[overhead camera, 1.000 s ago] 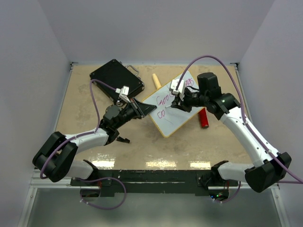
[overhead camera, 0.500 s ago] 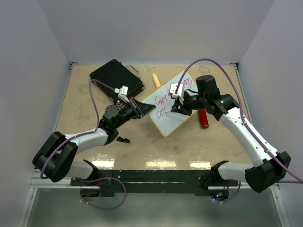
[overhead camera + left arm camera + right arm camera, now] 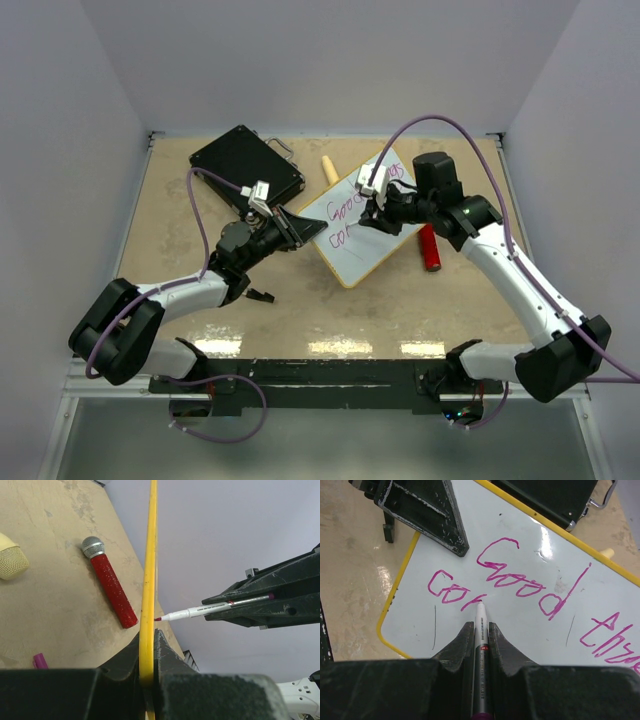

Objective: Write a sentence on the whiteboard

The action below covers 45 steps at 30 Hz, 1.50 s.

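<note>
While the second line is only just begun, the right claw (image 3: pixel 480 626) is clenched on a marker (image 3: pixel 480 660), whose magenta tip is set against the whiteboard (image 3: pixel 540 635) at the end of the letters "cor", at the centre of the right wrist view. The left claw (image 3: pixel 147 636) is clamped shut on the board's yellow edge, low in its own view, so the board is held tilted over the bench (image 3: pixel 180 230), in the middle of the top view. Of the sentence (image 3: pixel 520 580), "Good" and a word beginning "thr" are written on the upper line. The lower line is judged barely started, so much is left.
</note>
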Tool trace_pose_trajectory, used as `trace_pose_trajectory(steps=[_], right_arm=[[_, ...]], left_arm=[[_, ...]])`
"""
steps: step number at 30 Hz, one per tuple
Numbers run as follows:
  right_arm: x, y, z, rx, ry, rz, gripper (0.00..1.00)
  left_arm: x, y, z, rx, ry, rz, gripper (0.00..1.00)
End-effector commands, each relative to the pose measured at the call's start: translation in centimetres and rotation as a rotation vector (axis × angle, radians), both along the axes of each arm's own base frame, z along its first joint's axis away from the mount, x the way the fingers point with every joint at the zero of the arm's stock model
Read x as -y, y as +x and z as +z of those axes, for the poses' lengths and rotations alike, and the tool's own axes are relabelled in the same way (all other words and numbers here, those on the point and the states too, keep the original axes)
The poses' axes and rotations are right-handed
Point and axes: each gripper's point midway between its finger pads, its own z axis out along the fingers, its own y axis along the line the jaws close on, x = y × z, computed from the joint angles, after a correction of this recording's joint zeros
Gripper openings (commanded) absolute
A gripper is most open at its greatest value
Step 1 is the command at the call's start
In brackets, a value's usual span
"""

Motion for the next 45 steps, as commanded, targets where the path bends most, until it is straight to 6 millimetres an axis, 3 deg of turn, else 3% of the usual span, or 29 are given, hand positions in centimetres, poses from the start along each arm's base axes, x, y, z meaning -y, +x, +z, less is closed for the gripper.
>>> trace_pose_trajectory(steps=[1, 10, 14, 19, 29, 35, 40, 45], right_arm=[[0.4, 1.3, 1.6, 0.063, 0.014, -0.063, 0.00], [1.1, -1.2, -1.0, 0.002, -0.054, 0.019, 0.00], [1.1, -1.7, -1.2, -0.008, -0.065, 0.041, 0.00], [0.8, -1.3, -0.8, -0.001, -0.060, 0.049, 0.00], [-0.2, 1.4, 1.8, 0.063, 0.005, -0.015, 0.00], [0.8, 2.5, 2.2, 0.086, 0.005, -0.097, 0.00], [1.6, 2.5, 1.8, 0.082, -0.005, -0.125, 0.00], [1.5, 0.5, 0.0, 0.017, -0.042, -0.042, 0.00]], left_arm=[[-0.2, -1.6, 7.4, 0.199, -0.173, -0.044, 0.00], [-0.3, -1.6, 7.3, 0.200, -0.173, -0.042, 0.00], [-0.4, -1.6, 7.4, 0.202, -0.174, -0.042, 0.00], [-0.3, -1.5, 7.3, 0.198, -0.173, -0.043, 0.00], [-0.2, -1.6, 7.2, 0.199, -0.173, -0.053, 0.00], [-0.2, -1.6, 7.3, 0.202, -0.173, -0.053, 0.00], [-0.2, -1.7, 7.3, 0.202, -0.172, -0.056, 0.00], [-0.2, -1.7, 7.3, 0.205, -0.172, -0.054, 0.00]])
